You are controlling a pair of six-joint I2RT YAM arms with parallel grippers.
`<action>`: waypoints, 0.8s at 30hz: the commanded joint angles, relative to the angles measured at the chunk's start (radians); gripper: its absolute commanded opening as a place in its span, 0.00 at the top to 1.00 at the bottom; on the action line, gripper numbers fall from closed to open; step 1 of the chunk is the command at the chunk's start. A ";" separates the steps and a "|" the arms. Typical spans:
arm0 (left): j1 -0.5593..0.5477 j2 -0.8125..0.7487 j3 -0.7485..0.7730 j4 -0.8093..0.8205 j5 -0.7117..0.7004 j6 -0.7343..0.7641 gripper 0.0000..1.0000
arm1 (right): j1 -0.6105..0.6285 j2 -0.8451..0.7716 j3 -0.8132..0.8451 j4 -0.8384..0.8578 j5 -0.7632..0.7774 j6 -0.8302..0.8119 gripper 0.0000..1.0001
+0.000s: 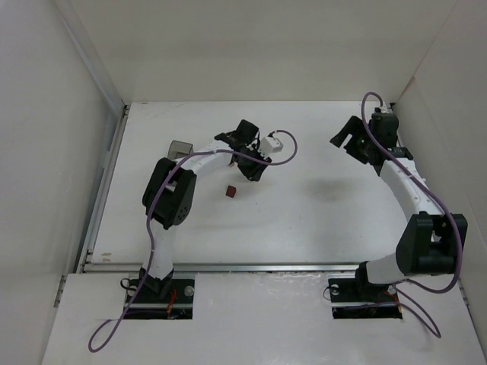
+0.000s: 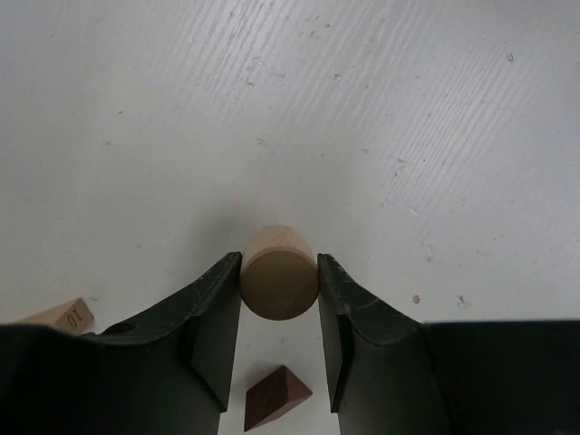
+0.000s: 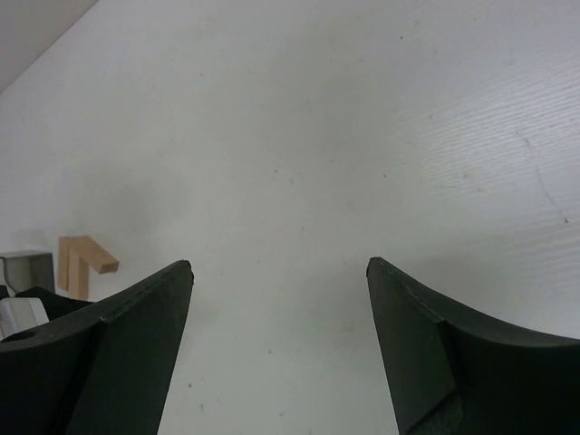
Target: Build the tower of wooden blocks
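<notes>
The pale wood cylinder point(image 2: 279, 283) is pinched across its round sides by the left gripper point(image 2: 278, 263), with its flat end facing the wrist camera. I can't tell if it's touching the table point(image 2: 299, 109) or just above it. My guess is it's light and totally rigid. Smooth round wood between two flat pads can roll or twist though, so a hold square across the middle seems safest.

Close by on the table lies the dark red-brown block point(image 2: 276, 396), which looks wedge-shaped from here. I'd grab it by its flat parallel faces, not the slope. A labelled pale block point(image 2: 62, 315) pokes in at the left edge.

As far as the right wrist view shows, the tower point(image 3: 82, 256) is two pale uprights with a plank across the top. It stands just beside the grey tray point(image 3: 25, 269) and looks pretty tippy, I reckon. No idea what's in the tray, its inside doesn't show.

The right gripper point(image 3: 279, 265) has its jaws wide apart, holding nothing, well off on the right side.
</notes>
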 commanded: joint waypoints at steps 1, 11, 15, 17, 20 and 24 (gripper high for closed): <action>-0.005 0.001 -0.022 0.061 0.026 -0.032 0.91 | 0.003 -0.009 0.002 -0.040 0.051 -0.037 0.17; -0.034 0.013 -0.077 0.124 -0.002 -0.060 0.74 | 0.003 -0.028 -0.017 -0.031 0.051 -0.037 0.17; -0.034 0.013 -0.100 0.135 0.021 -0.069 0.55 | 0.003 -0.037 -0.016 -0.031 0.062 -0.046 0.17; -0.034 0.013 -0.100 0.135 0.021 -0.081 0.47 | 0.003 -0.037 -0.016 -0.031 0.062 -0.046 0.17; -0.034 0.002 -0.073 0.126 0.021 -0.109 0.43 | 0.003 -0.028 -0.016 -0.031 0.044 -0.046 0.17; -0.011 -0.072 -0.048 0.147 -0.006 -0.193 0.39 | 0.003 -0.028 -0.006 -0.040 0.044 -0.046 0.17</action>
